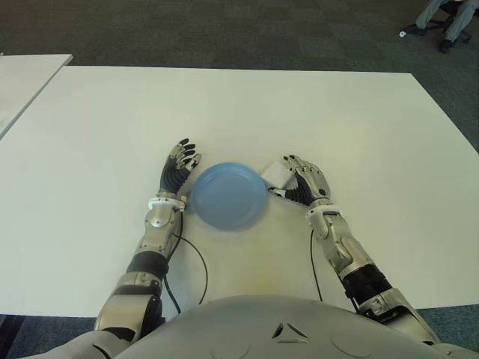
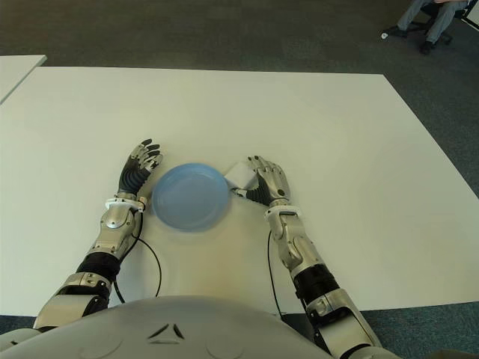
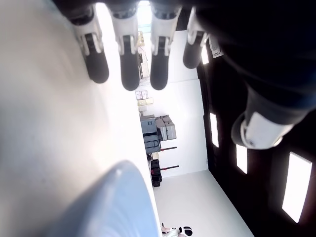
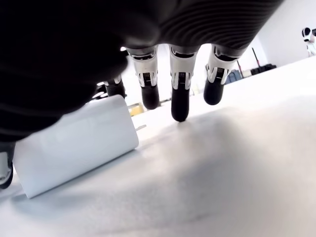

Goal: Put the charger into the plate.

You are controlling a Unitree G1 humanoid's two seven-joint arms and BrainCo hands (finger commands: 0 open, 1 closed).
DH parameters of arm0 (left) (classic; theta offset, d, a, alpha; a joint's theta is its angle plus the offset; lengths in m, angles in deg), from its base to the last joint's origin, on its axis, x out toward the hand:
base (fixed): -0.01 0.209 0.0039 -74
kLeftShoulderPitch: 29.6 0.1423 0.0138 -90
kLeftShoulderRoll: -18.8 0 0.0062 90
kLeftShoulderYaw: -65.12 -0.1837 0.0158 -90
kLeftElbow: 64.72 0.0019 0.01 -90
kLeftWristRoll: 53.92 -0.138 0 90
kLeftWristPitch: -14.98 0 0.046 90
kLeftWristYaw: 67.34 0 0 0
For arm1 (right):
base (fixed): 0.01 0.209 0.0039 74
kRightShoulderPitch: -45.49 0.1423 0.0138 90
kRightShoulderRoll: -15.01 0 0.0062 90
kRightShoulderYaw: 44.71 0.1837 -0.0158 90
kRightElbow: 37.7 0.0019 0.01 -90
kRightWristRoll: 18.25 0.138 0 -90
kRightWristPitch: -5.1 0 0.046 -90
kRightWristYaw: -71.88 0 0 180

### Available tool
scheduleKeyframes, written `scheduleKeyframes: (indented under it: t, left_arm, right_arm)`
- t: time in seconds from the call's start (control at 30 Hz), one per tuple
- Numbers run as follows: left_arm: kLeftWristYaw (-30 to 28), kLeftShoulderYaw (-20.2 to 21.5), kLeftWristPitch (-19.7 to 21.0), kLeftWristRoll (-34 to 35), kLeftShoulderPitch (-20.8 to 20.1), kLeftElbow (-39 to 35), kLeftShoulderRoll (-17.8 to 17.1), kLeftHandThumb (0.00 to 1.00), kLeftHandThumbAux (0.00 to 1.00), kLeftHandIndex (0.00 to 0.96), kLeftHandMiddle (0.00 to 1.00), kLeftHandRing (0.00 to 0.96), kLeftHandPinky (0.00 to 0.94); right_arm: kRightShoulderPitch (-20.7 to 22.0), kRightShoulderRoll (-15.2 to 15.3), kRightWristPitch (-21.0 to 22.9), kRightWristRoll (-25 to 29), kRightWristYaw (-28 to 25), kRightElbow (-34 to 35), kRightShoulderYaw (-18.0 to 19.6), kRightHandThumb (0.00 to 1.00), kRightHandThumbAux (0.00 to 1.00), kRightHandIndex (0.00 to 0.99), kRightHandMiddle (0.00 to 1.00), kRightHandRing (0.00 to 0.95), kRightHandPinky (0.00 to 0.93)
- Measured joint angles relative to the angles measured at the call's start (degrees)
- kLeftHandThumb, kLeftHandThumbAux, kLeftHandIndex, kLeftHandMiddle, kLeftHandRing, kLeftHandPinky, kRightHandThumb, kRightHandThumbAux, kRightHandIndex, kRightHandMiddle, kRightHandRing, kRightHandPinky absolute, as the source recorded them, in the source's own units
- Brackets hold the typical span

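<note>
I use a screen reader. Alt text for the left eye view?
A blue plate sits on a white table between two robot hands. The right hand touches a white charger beside the plate; the left hand is open.

The plate (image 1: pixel 228 194) lies on the tabletop (image 1: pixel 239 112), back from its front edge. Left hand (image 1: pixel 178 172) shows just left of it; the charger (image 1: pixel 275 176) just right, beside the right hand (image 1: pixel 305 181).
</note>
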Motion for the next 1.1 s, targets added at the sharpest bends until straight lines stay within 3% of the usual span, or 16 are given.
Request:
scheduleKeyframes:
  t: [0.03,0.1,0.17,0.2,0.23,0.33,0.6,1.1]
  left_arm:
    - [0.00,0.00,0.01,0.00,0.01,-0.03,0.01,0.000,0.538,0.134,0.216,0.209,0.200]
    - [0.00,0.00,0.05,0.00,0.02,-0.08,0.01,0.000,0.539,0.136,0.219,0.211,0.199]
    - [0.02,0.00,0.09,-0.02,0.03,-0.10,0.05,0.000,0.539,0.141,0.225,0.214,0.199]
    - [0.13,0.00,0.09,-0.03,0.03,-0.10,0.05,0.000,0.539,0.141,0.225,0.215,0.199]
    - [0.22,0.00,0.09,-0.05,0.03,-0.10,0.05,0.000,0.538,0.142,0.227,0.216,0.199]
    - [0.34,-0.02,0.08,-0.07,0.01,-0.10,0.06,0.000,0.533,0.141,0.229,0.216,0.197]
    - [0.35,-0.09,-0.36,-0.08,-0.09,-0.10,0.16,0.000,0.530,0.146,0.232,0.223,0.210]
    - [1.07,-0.10,-0.78,-0.09,-0.16,-0.11,0.64,0.000,0.547,0.186,0.261,0.255,0.230]
  right_arm:
    - [0.07,-0.06,0.09,0.00,0.01,0.05,0.02,0.448,0.457,0.227,0.325,0.393,0.617]
    - [0.23,-0.12,0.16,0.02,0.01,0.20,0.07,0.485,0.467,0.298,0.427,0.474,0.652]
    - [0.44,-0.15,0.24,0.04,-0.02,0.38,0.13,0.534,0.488,0.374,0.566,0.603,0.743]
    - [0.58,-0.17,0.34,0.03,-0.06,0.46,0.15,0.542,0.492,0.386,0.588,0.625,0.759]
    - [0.70,-0.19,0.50,0.01,-0.10,0.49,0.15,0.601,0.569,0.401,0.634,0.668,0.790]
    - [1.28,-0.23,1.02,-0.12,-0.21,0.51,0.11,0.672,0.661,0.419,0.700,0.732,0.830]
    - [2.08,-0.24,2.35,-1.02,-0.19,0.59,-0.18,0.710,0.703,0.432,0.761,0.795,0.871]
    - [2.98,0.02,5.94,-2.06,-1.96,2.22,-1.19,0.724,0.704,0.442,0.845,0.840,0.859]
